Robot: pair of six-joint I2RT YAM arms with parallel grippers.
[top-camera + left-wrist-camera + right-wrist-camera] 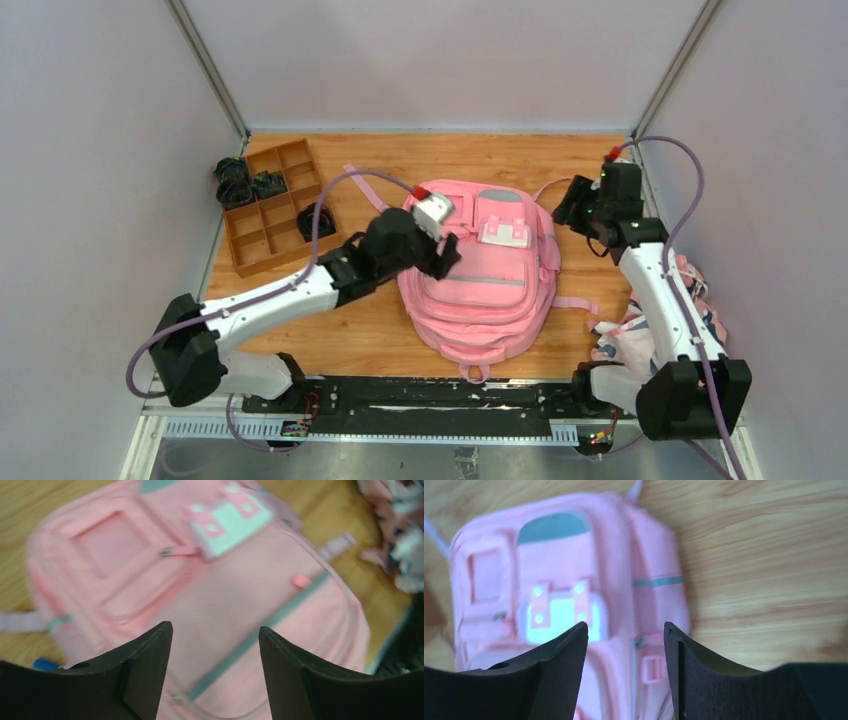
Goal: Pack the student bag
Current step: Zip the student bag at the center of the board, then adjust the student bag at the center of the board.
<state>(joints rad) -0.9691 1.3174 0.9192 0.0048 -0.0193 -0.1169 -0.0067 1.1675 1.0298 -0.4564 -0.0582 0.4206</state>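
The pink student bag [490,290] lies flat in the middle of the wooden table, front pockets up, with a white-and-grey patch [505,232] and a grey zipper strip. My left gripper [447,256] hovers over the bag's left side, open and empty; the left wrist view shows the bag [225,595] between and below its fingers [150,665]. My right gripper [566,208] is open and empty just off the bag's far right corner; the right wrist view shows the bag [569,580] below its fingers [694,670].
A brown divided tray [272,205] with dark items sits at the back left. A pink-white-navy patterned cloth bundle [625,335] lies at the right edge by the right arm's base. White walls enclose the table.
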